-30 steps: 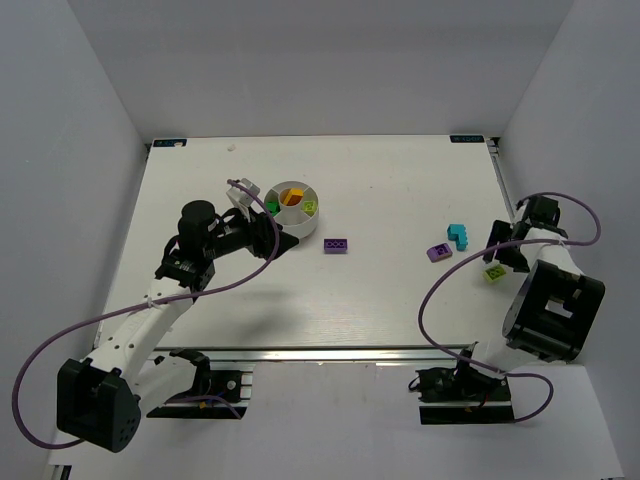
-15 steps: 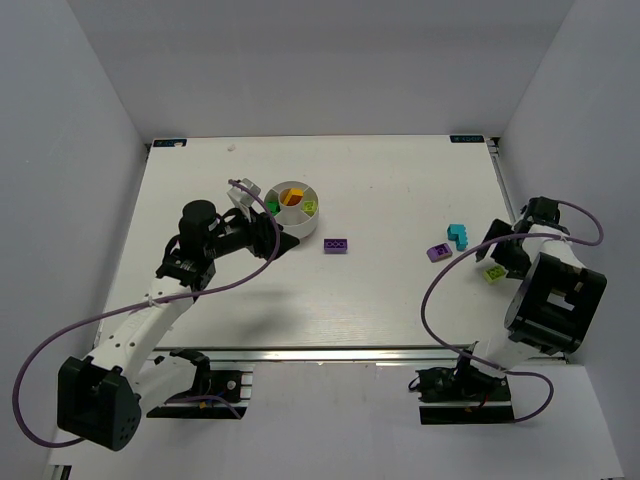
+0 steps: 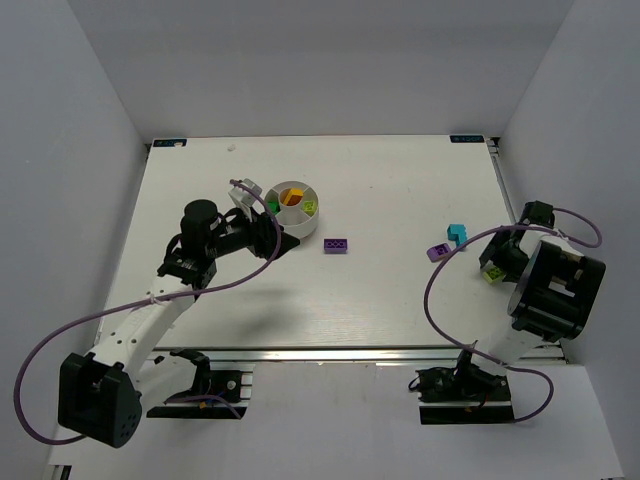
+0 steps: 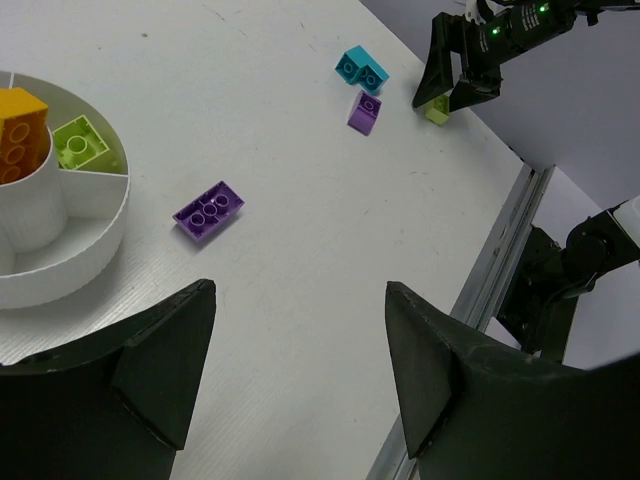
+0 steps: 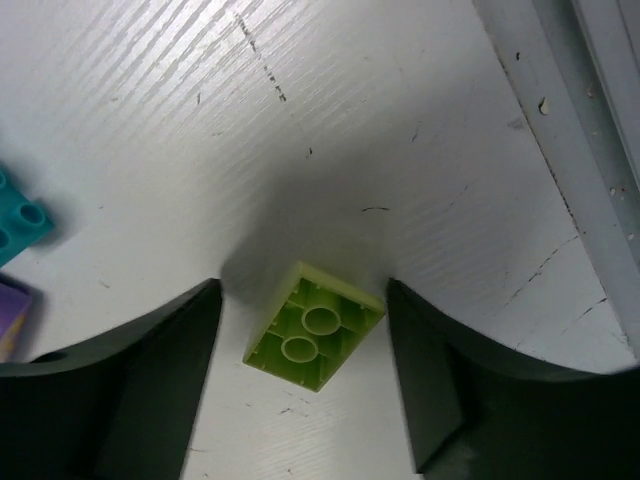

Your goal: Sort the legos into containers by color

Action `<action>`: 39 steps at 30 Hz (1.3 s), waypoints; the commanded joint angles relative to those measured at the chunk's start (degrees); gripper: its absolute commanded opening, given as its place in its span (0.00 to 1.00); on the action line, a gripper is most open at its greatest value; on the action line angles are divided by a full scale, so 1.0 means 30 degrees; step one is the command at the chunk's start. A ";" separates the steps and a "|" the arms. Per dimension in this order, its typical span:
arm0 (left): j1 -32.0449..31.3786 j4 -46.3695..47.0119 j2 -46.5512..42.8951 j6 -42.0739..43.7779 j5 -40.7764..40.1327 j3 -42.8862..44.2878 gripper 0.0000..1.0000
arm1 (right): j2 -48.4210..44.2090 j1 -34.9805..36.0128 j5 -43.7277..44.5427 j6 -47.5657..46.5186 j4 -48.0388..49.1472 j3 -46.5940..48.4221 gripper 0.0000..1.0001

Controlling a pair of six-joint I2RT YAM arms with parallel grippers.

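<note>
The round white dish (image 3: 292,223) holds orange, yellow, lime and dark green bricks; it shows at the left of the left wrist view (image 4: 95,235). A purple brick (image 3: 336,245) lies just right of it on the table, also in the left wrist view (image 4: 208,210). A cyan brick (image 3: 458,234), a second purple brick (image 3: 438,252) and a lime green brick (image 3: 492,273) lie at the right. My right gripper (image 5: 305,335) is open, low over the table, its jaws either side of the upside-down lime green brick (image 5: 315,326). My left gripper (image 4: 300,375) is open and empty beside the dish.
The table's right edge rail (image 5: 570,120) runs close beside the lime brick. The cyan brick (image 5: 18,225) and a corner of the purple brick (image 5: 12,320) lie just left of the right gripper. The near rail (image 4: 500,260) shows in the left wrist view.
My right gripper has moved in over the lime green brick, which now sits between its open jaws. The left arm has barely moved.
</note>
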 commanded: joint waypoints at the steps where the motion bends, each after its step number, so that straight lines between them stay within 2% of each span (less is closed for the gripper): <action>1: -0.0074 0.0352 -0.0022 0.0234 0.0366 -0.0128 0.78 | 0.0719 -0.0023 -0.0230 0.0373 0.0339 0.0252 0.68; 3: -0.0074 0.0352 0.0036 0.0234 0.0424 -0.0157 0.78 | 0.0662 -0.0023 -0.0436 0.0286 0.0311 0.0282 0.60; 8: -0.0248 0.0907 0.0416 -0.0146 0.1126 -0.0245 0.78 | -0.0860 -0.0023 -0.2132 -0.0764 0.0662 -0.0098 0.21; 12: -0.0425 0.1640 0.1175 -0.1315 0.1743 -0.0275 0.78 | -0.2470 0.0123 -0.6138 -0.3284 0.0867 -0.0129 0.07; 13: -0.0686 0.1699 0.1353 -0.1464 0.1772 -0.0245 0.78 | -0.3141 0.0153 -0.7687 -0.4130 0.0809 -0.0070 0.00; 18: -0.2210 0.1962 0.2466 -0.3013 0.1889 0.0252 0.77 | -0.4933 0.1089 -1.3988 -0.7616 0.0022 0.1070 0.00; 19: -0.2502 0.2282 0.2816 -0.3337 0.1889 0.0311 0.77 | -0.5399 0.1641 -1.6351 -0.8060 -0.0156 0.1421 0.00; 21: -0.3349 0.2839 0.3024 -0.4389 0.1889 0.0224 0.77 | -0.5783 0.2055 -1.9261 -0.9462 -0.0507 0.2181 0.00; 23: -0.3938 0.4010 0.3054 -0.5036 0.1308 -0.0098 0.77 | -0.6369 0.3397 -2.1086 -0.8537 0.0714 0.2303 0.00; 24: -0.4492 0.4391 0.2996 -0.5359 0.0897 -0.0244 0.77 | -0.6574 0.4246 -2.1410 -0.7982 0.2374 0.2216 0.00; 25: -0.4788 0.4946 0.2908 -0.5391 0.0371 -0.0361 0.77 | -0.6953 0.4718 -2.0746 -0.5859 0.3551 0.2041 0.00; 27: -0.5344 0.5650 0.2411 -0.5246 -0.1759 -0.0887 0.78 | -0.6957 0.6559 -1.9575 -0.3562 0.5837 0.1952 0.00; 28: -0.5869 0.6612 0.2293 -0.5187 -0.2382 -0.1093 0.78 | -0.6579 0.7091 -1.8002 -0.1377 0.6254 0.2300 0.00; 29: -0.6135 0.6940 0.2263 -0.5128 -0.3084 -0.1356 0.79 | -0.6257 0.7502 -1.7580 -0.0602 0.6374 0.2593 0.00; 30: -0.6631 0.7553 0.2379 -0.4983 -0.4252 -0.1358 0.79 | -0.5702 0.9014 -1.6473 0.0160 0.6520 0.3118 0.00; 35: -0.8038 0.7735 0.4076 -0.4718 -0.7538 -0.0277 0.83 | -0.4234 1.1922 -1.4765 0.4001 0.6521 0.4236 0.00; 39: -0.8658 0.7763 0.4956 -0.4571 -1.0557 0.0689 0.84 | -0.3588 1.2398 -1.3797 0.6049 0.6345 0.4209 0.00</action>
